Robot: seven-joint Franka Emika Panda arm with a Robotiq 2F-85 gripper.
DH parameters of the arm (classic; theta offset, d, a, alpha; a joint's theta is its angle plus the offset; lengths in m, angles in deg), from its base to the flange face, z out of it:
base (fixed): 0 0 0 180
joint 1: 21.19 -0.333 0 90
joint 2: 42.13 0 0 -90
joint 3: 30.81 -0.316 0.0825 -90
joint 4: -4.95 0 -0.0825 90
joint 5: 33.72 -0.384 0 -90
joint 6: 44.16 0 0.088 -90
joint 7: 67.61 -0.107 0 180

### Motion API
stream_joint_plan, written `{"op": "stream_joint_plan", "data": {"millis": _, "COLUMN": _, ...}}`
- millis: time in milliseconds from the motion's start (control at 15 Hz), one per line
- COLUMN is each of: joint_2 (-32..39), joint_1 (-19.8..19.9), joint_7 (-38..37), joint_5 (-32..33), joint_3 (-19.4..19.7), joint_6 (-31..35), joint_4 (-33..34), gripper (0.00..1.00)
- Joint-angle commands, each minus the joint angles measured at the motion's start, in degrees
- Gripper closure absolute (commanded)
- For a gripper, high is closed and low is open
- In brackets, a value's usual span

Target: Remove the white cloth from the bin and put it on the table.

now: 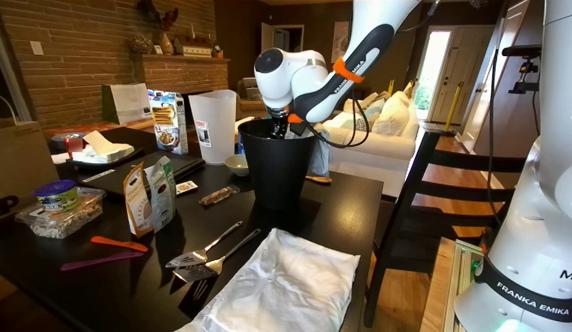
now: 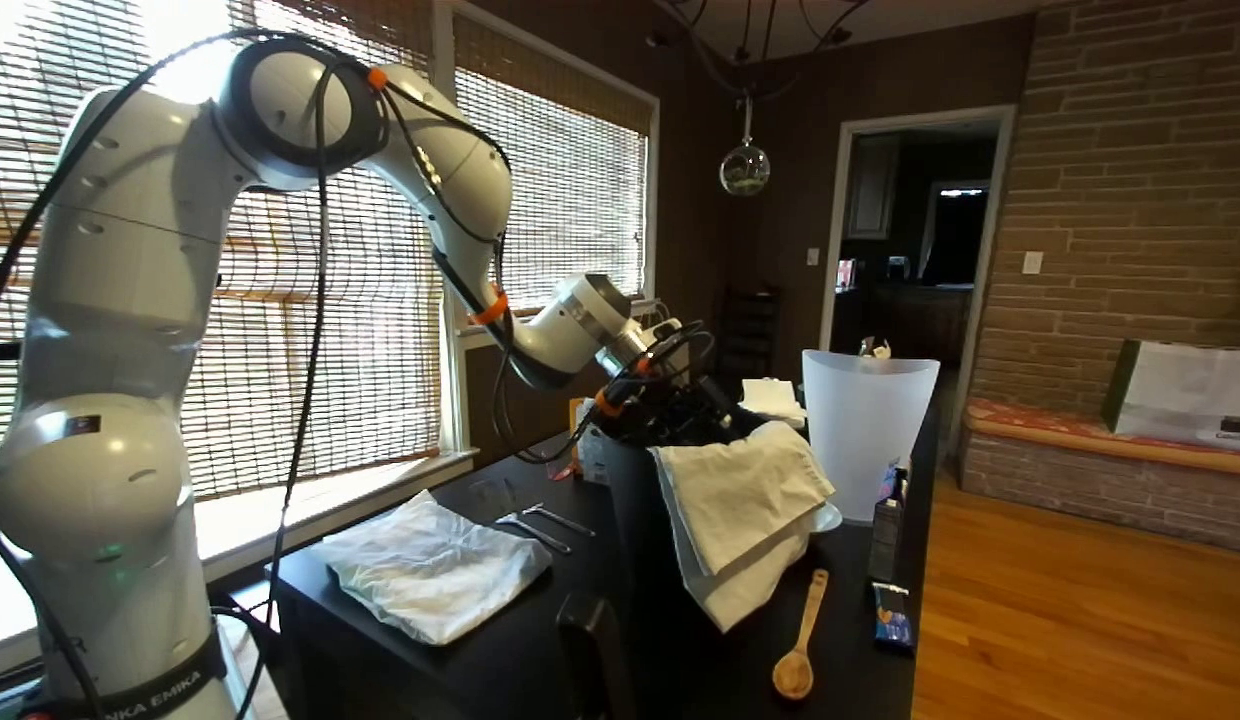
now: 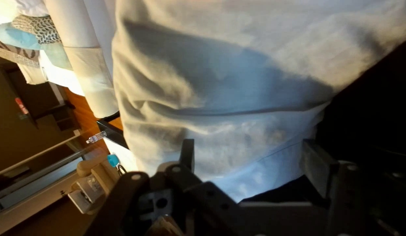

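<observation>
The white cloth (image 2: 745, 500) hangs folded over the rim of the black bin (image 1: 279, 180), down its outer side. In an exterior view only a greyish strip of the cloth (image 1: 321, 150) shows behind the bin. My gripper (image 1: 279, 131) points down at the bin's mouth, its fingertips partly hidden by the rim. In the wrist view the gripper (image 3: 249, 155) is open, with the creased cloth (image 3: 222, 78) filling the view beyond and between the fingers. I cannot tell whether the fingers touch it. The bin stands on the dark table (image 1: 346, 198).
A larger crinkled white sheet (image 1: 286, 286) lies on the table in front of the bin. Two metal spatulas (image 1: 193, 260), a bowl (image 1: 237, 164), a translucent jug (image 1: 214, 124) and a wooden spoon (image 2: 800, 650) are around it. A black chair (image 1: 420, 193) stands beside the table.
</observation>
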Motion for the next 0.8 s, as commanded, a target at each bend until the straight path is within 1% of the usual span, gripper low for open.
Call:
{"op": "stream_joint_plan", "data": {"millis": 0, "joint_2": 1.7, "joint_1": 0.3, "joint_7": -1.8, "joint_5": 4.3, "joint_3": 0.8, "joint_6": 2.7, "joint_4": 0.0, "gripper": 0.00}}
{"op": "stream_joint_plan", "data": {"millis": 333, "joint_2": 2.5, "joint_1": 0.2, "joint_7": -2.3, "joint_5": 8.9, "joint_3": 1.0, "joint_6": 2.7, "joint_4": 0.3, "gripper": 0.00}}
{"op": "stream_joint_plan", "data": {"millis": 400, "joint_2": 2.7, "joint_1": 0.2, "joint_7": -2.3, "joint_5": 10.0, "joint_3": 1.0, "joint_6": 2.5, "joint_4": 0.3, "gripper": 0.03}}
{"op": "stream_joint_plan", "data": {"millis": 467, "joint_2": 2.9, "joint_1": 0.2, "joint_7": -2.2, "joint_5": 10.6, "joint_3": 0.9, "joint_6": 2.3, "joint_4": 0.2, "gripper": 0.09}}
{"op": "stream_joint_plan", "data": {"millis": 667, "joint_2": 3.8, "joint_1": 0.4, "joint_7": -2.1, "joint_5": 11.0, "joint_3": 0.6, "joint_6": 1.9, "joint_4": 0.2, "gripper": 0.03}}
{"op": "stream_joint_plan", "data": {"millis": 733, "joint_2": 4.0, "joint_1": 0.4, "joint_7": -2.0, "joint_5": 11.0, "joint_3": 0.6, "joint_6": 2.0, "joint_4": 0.3, "gripper": 0.13}}
